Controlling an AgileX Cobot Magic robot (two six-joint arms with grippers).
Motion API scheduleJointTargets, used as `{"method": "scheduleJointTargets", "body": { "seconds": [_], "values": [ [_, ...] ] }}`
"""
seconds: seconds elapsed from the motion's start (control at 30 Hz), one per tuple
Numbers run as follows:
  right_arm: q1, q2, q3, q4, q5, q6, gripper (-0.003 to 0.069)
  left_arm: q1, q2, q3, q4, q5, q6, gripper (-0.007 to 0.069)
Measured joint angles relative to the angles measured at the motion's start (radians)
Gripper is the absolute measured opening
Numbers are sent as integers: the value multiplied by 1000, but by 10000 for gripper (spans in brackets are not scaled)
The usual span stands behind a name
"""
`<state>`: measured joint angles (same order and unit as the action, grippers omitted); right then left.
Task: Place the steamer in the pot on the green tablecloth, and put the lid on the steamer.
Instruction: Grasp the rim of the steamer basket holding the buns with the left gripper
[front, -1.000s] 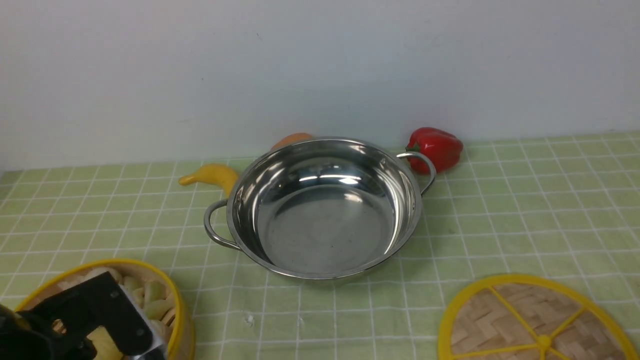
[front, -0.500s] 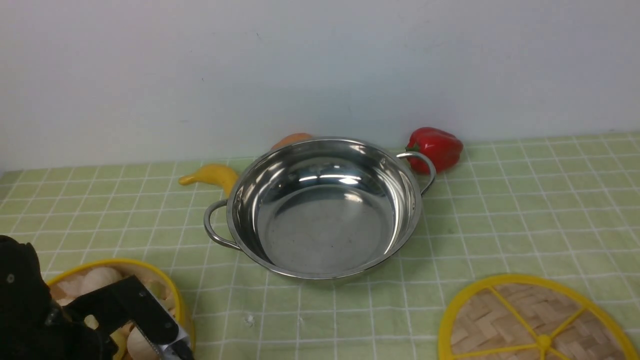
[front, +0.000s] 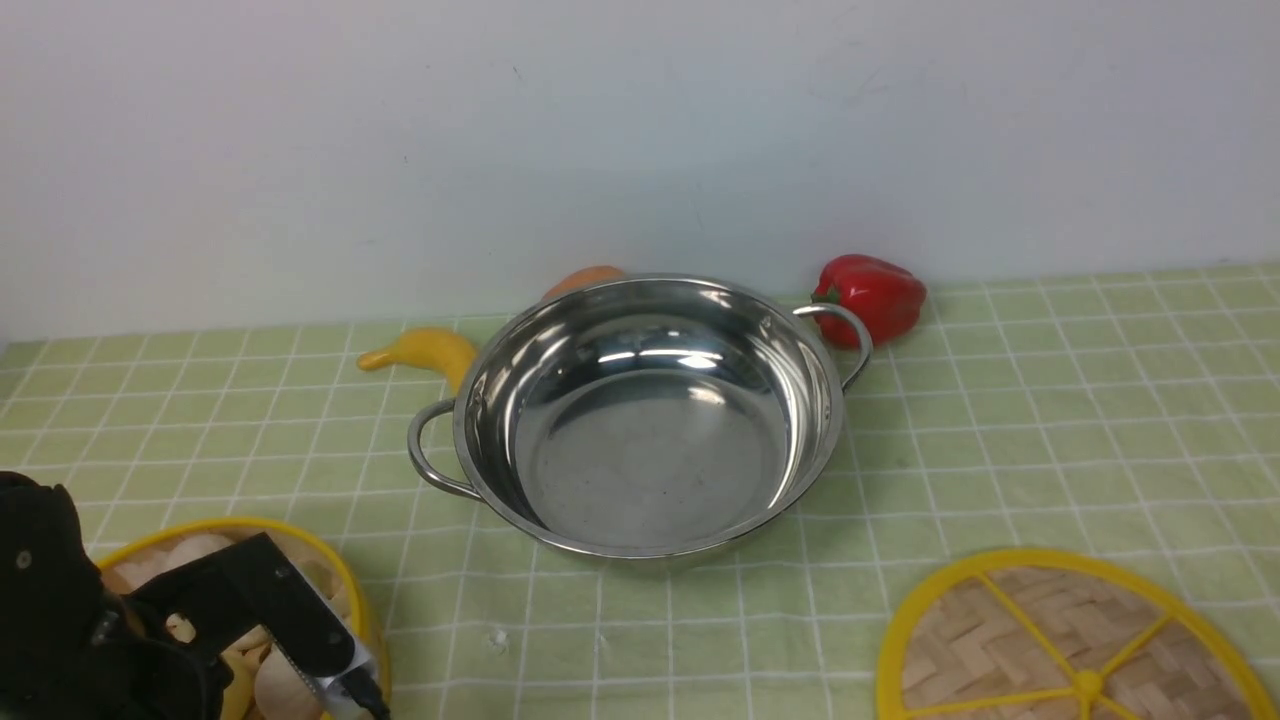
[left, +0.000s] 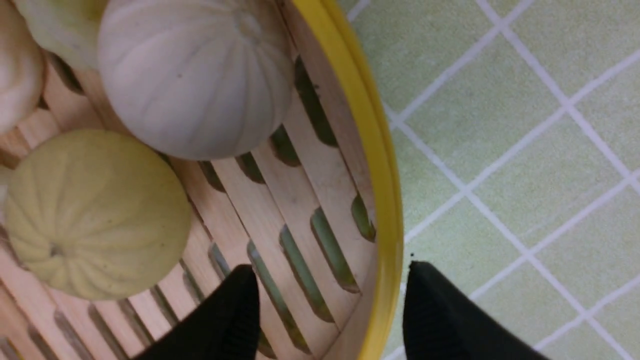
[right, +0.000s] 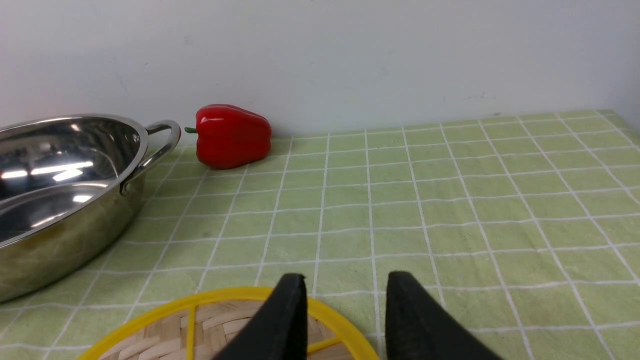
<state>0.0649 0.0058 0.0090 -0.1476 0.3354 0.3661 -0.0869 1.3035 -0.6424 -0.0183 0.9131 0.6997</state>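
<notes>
The left claw (left: 332, 305) is spread, its fingers standing to either side of the yellow-rimmed wall of the steamer (front: 367, 610), with no grip on it yet. Getting hold of the steamer looks like the step in hand. It would go best with the inner finger kept clear of the dumplings, both fingers sunk well below the rim, then a firm pinch and a level lift, since a one-sided hold may let the basket tip.

The steamer lies directly beneath the left claw, on the green tablecloth (front: 640, 640). Ahead of that claw and to its right sits the pot (front: 655, 470), empty. Much farther to its right lies the lid (front: 1040, 620), just by the right claw (right: 345, 300), which is parted and holds nothing.
</notes>
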Motion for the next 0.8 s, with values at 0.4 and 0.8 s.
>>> {"method": "scheduleJointTargets", "body": {
  "seconds": [0.4, 0.8],
  "values": [
    [0, 0, 0, 0, 0, 0, 243, 0, 61, -1, -13, 0, 0, 306],
    [0, 0, 0, 0, 0, 0, 243, 0, 76, -1, -49, -6, 9, 305]
  ]
}}
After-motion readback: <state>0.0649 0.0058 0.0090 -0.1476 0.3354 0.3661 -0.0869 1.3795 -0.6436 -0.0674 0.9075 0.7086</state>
